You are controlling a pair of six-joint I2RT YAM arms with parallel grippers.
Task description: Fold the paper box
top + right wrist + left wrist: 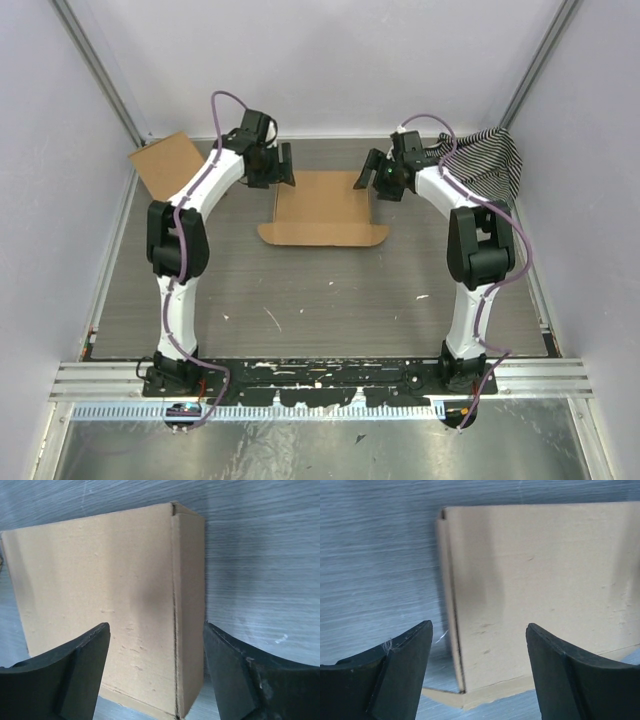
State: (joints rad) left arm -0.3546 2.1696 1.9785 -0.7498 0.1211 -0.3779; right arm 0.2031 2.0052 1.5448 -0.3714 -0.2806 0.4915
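The paper box (322,208) is plain brown cardboard, lying on the grey table between the two arms, its side walls raised and a flap with rounded tabs at the near edge. My left gripper (281,166) is open above the box's far left corner. In the left wrist view the box's left wall edge (451,610) lies between the open fingers (402,665). My right gripper (368,172) is open above the far right corner. In the right wrist view the right wall (189,610) stands between its open fingers (235,670). Neither gripper holds anything.
A smaller plain brown cardboard rectangle (166,163) lies at the far left by the wall. A black-and-white striped cloth (490,160) lies at the far right. Walls close in the table on both sides and at the back.
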